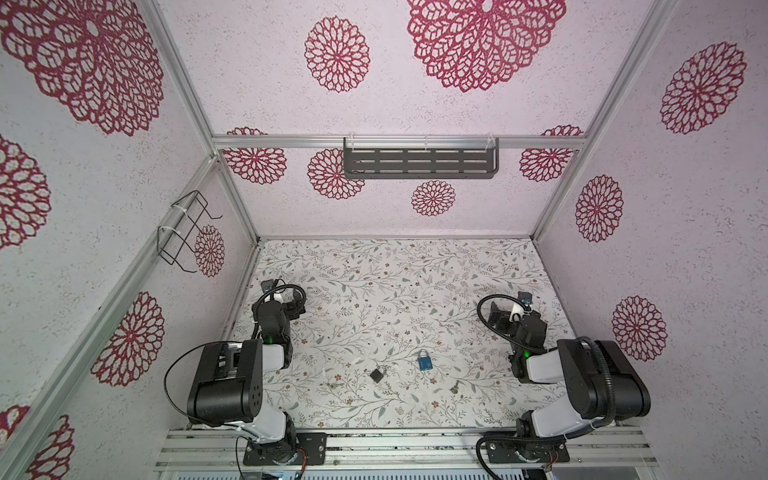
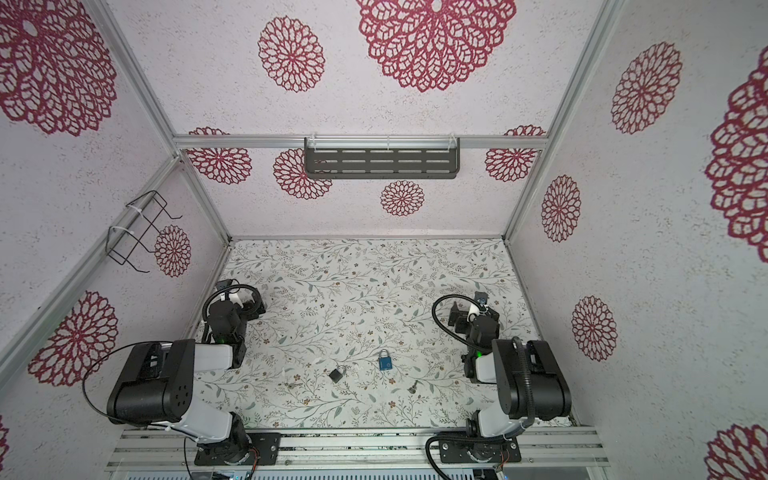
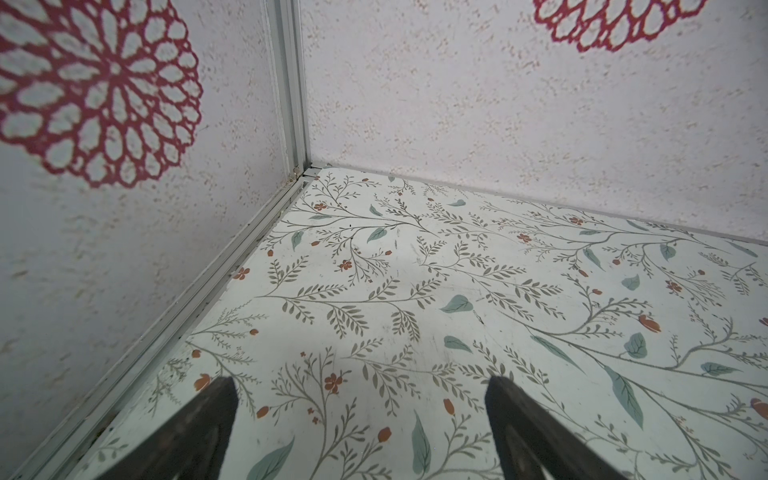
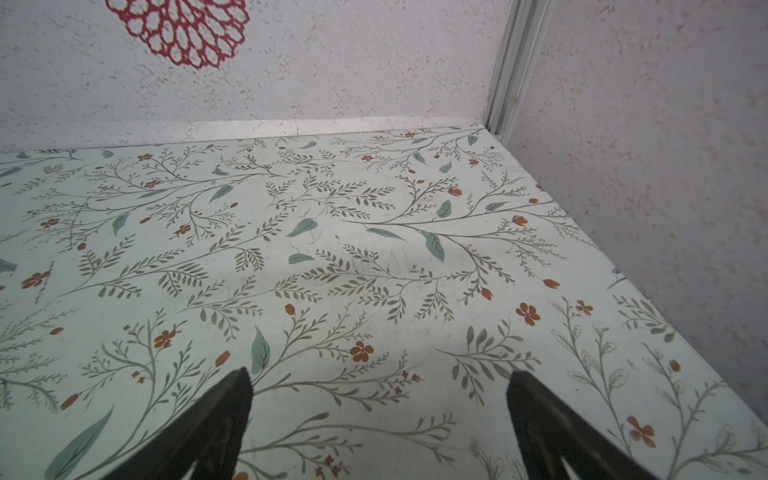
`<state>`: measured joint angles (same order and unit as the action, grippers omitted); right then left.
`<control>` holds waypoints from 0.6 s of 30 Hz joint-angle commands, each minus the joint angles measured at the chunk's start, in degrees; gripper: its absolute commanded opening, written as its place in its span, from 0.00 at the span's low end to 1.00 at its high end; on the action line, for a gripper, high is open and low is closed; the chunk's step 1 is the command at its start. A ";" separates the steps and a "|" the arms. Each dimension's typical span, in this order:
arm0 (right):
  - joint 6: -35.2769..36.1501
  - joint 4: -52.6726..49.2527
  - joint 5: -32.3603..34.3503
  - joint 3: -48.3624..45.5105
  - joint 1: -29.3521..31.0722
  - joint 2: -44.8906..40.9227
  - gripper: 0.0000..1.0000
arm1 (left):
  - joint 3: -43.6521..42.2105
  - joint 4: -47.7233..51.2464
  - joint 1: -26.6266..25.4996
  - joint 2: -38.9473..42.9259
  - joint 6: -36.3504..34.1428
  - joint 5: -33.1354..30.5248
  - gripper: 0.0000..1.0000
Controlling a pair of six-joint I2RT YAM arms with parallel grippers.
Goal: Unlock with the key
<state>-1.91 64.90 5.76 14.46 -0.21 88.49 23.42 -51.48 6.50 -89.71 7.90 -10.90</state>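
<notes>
Two padlocks lie on the floral table near its front middle: a small black padlock (image 1: 377, 374) (image 2: 337, 374) and a blue padlock (image 1: 424, 362) (image 2: 385, 362) to its right. A dark key (image 1: 456, 388) (image 2: 412, 388) lies right of the blue one. A pale key (image 1: 334, 385) (image 2: 293, 385) lies left of the black one. My left gripper (image 1: 293, 301) (image 3: 361, 380) is open at the table's left side, far behind the locks. My right gripper (image 1: 498, 316) (image 4: 380, 374) is open at the right side. Both wrist views show only bare table between the fingers.
Patterned walls close in the table (image 1: 395, 291) on three sides. A dark slotted shelf (image 1: 419, 160) hangs on the back wall, and a wire rack (image 1: 185, 232) on the left wall. Metal rails (image 1: 415, 446) run along the front edge.
</notes>
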 commanded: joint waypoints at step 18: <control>0.79 -5.52 -1.26 1.10 0.29 -9.09 0.99 | 0.75 6.55 0.34 8.24 -1.12 1.40 0.98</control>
<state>-1.91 62.37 5.56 14.33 -0.21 83.40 23.42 -47.59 6.52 -84.01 7.64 -10.46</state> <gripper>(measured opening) 0.989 0.975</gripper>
